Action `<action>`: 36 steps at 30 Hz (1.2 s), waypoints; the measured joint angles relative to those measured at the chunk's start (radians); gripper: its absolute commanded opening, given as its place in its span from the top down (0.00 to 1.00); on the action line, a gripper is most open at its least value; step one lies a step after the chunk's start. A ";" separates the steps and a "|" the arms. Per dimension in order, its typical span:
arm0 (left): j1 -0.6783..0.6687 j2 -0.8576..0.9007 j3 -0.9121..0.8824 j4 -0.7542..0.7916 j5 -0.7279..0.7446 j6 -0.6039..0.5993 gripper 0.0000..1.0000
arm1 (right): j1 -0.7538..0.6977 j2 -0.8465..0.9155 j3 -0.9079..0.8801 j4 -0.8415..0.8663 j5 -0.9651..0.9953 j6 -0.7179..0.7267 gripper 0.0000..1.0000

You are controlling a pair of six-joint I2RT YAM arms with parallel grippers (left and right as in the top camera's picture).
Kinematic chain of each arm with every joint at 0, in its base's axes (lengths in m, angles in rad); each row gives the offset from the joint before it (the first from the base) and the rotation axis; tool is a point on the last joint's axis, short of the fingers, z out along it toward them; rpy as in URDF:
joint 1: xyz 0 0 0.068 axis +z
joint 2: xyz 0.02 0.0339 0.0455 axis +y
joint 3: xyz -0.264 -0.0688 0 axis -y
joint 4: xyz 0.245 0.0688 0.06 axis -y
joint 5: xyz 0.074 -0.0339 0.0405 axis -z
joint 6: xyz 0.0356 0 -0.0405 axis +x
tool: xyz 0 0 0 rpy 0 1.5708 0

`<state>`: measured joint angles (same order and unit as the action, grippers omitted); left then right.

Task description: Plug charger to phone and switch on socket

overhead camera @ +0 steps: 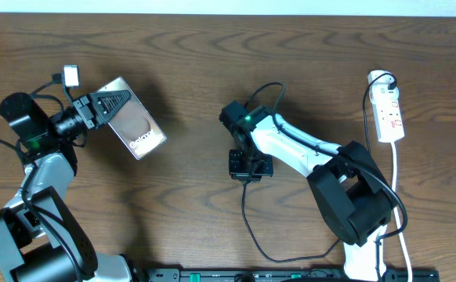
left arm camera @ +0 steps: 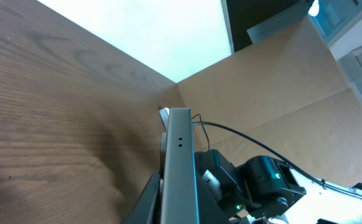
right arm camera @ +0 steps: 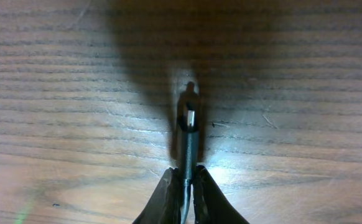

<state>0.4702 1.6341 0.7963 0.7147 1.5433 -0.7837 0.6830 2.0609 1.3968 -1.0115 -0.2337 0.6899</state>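
My left gripper is shut on the phone, a light silver slab with white lettering, and holds it tilted above the table at the left. In the left wrist view the phone shows edge-on, clamped between the fingers. My right gripper is at mid table, shut on the charger's thin black cable just behind the connector tip. In the right wrist view the tip sticks out past the shut fingers, close over the wood. The white socket lies at the far right with a white plug at its top end.
The socket's white cord runs down the right side toward the front edge. The black cable loops along the front of the table beside the right arm's base. A white wall and a cardboard panel stand beyond the table.
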 measured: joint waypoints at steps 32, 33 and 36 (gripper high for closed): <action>0.000 0.000 0.000 0.000 0.000 0.000 0.92 | -0.008 0.006 0.000 0.043 0.031 0.018 0.90; 0.000 0.000 0.000 0.000 0.000 0.000 0.92 | -0.008 0.006 0.000 0.042 0.032 0.018 0.93; 0.000 0.000 0.000 0.000 0.000 0.000 0.92 | -0.008 0.006 0.000 0.036 0.041 0.021 0.99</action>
<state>0.4702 1.6341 0.7963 0.7147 1.5433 -0.7837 0.6754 2.0674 1.3968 -0.9756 -0.1925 0.7109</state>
